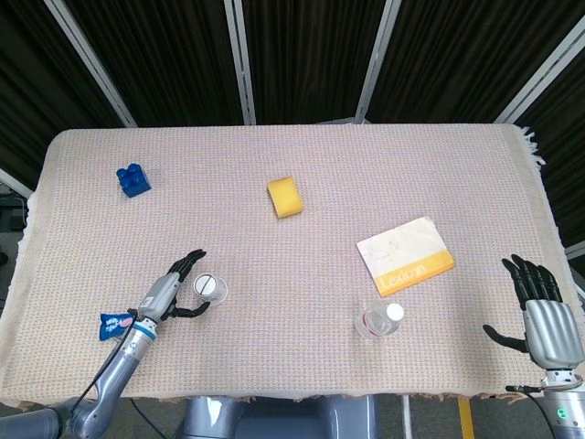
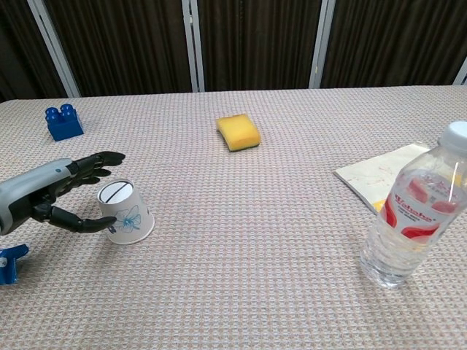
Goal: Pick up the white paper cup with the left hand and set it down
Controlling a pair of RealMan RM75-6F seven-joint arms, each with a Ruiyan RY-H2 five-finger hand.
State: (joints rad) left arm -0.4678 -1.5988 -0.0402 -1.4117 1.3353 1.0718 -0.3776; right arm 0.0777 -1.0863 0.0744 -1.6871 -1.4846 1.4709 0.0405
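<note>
The white paper cup (image 1: 209, 288) (image 2: 125, 213) stands upside down on the woven tablecloth, near the front left. It has a blue flower print on its side. My left hand (image 1: 174, 291) (image 2: 45, 193) lies just left of the cup with its fingers spread. The fingers reach past the cup's top without closing on it, and the thumb tip lies close to the cup's lower edge. My right hand (image 1: 544, 306) hovers open over the table's front right corner, fingers apart and holding nothing. It shows only in the head view.
A blue snack packet (image 1: 115, 325) (image 2: 9, 262) lies by my left wrist. A blue block (image 1: 133, 179) (image 2: 63, 122) sits at the far left and a yellow sponge (image 1: 285, 197) (image 2: 238, 132) in the middle. A booklet (image 1: 405, 255) (image 2: 379, 176) and a water bottle (image 1: 380, 320) (image 2: 411, 211) are on the right.
</note>
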